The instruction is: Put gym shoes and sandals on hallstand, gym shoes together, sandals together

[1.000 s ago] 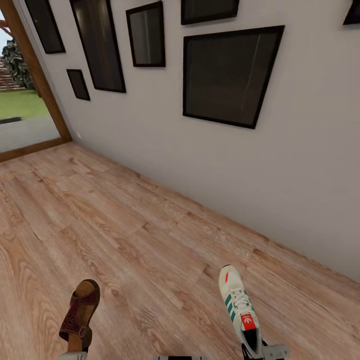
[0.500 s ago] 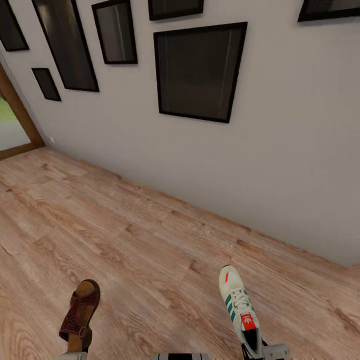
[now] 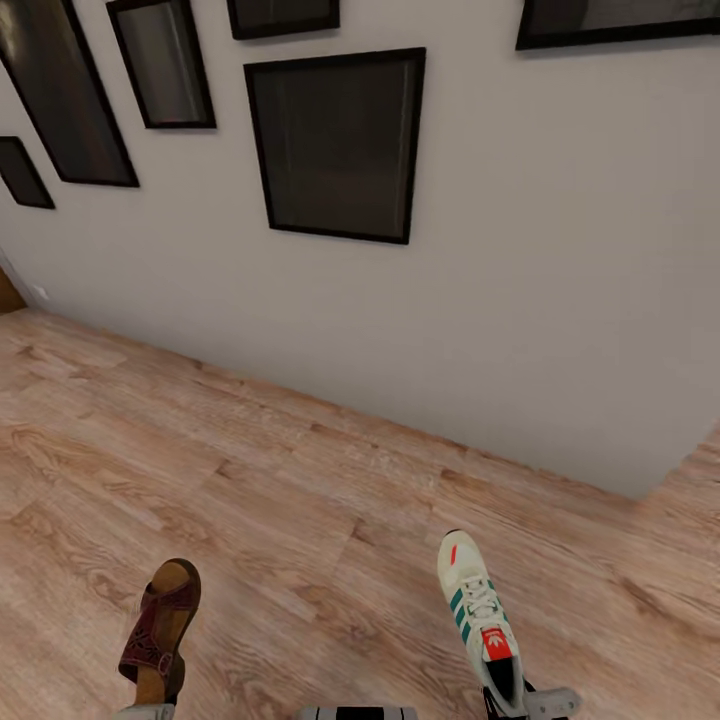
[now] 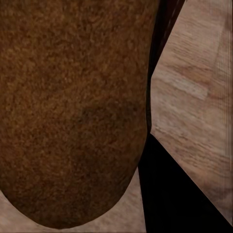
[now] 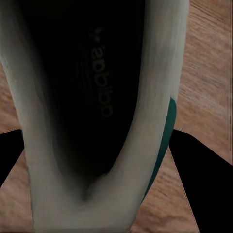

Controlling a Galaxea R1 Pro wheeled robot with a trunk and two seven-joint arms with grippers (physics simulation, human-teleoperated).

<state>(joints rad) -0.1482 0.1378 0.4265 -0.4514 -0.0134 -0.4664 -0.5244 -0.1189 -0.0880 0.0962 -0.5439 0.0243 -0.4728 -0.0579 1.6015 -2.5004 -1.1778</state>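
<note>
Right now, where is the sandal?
In the head view the sandal sits low on the left, held at the left hand, with the gym shoe to its right.

Ahead of me I see a plain pale wall (image 3: 520,330) hung with dark black-framed pictures (image 3: 335,145), meeting a light wood-plank floor (image 3: 280,500) with visible grain and knots.

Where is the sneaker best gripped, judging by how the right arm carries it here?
At the heel collar, coming from behind the heel. The gym shoe points toe-forward from the right gripper, and the right wrist view looks into its open mouth, whose thin rim suits a pinch; the toe is broad and closed.
</note>
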